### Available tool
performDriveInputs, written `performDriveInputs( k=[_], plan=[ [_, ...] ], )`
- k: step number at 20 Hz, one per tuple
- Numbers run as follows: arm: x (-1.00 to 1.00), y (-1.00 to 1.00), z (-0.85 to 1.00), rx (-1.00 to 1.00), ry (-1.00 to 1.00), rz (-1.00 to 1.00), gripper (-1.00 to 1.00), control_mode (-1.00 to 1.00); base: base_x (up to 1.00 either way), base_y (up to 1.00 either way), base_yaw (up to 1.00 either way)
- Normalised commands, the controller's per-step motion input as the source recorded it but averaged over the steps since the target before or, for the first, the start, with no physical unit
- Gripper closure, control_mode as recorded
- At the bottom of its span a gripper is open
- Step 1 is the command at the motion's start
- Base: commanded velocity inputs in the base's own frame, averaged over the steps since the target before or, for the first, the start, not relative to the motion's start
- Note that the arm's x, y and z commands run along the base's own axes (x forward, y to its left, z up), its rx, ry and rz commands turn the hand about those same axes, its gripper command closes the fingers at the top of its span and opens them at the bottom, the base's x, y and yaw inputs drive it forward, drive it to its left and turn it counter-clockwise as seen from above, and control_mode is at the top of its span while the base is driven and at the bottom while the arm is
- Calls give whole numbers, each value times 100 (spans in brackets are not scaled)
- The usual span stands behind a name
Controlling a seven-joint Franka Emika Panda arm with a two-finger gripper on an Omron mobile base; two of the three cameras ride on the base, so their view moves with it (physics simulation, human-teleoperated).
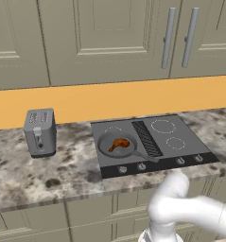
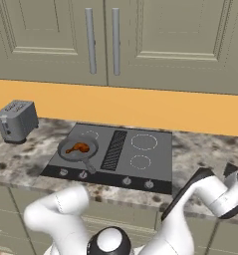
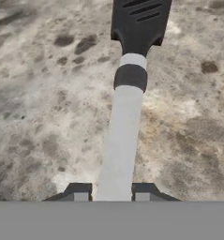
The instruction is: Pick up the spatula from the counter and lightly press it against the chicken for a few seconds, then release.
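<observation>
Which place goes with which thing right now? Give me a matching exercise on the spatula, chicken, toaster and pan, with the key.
Things:
1. spatula
2. chicken
3. toaster
4. pan

Places:
A. on the counter, left of the cooktop
B. handle clamped in the gripper, head pointing away over speckled stone
C. on the left side of the cooktop
D. inside the pan

Pairs: 1-B, 2-D, 3-A, 4-C
</observation>
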Motion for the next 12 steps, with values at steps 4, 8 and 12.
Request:
performDriveInputs(
  k=[4, 8, 12],
  plan=[
    [-57, 72, 35, -12, -18, 14, 100, -100, 0, 0, 0],
    [-42, 94, 45, -16, -16, 5, 100, -100, 0, 0, 0],
    [-23, 81, 63, -15, -3, 8, 100, -100, 0, 0, 0]
  ],
)
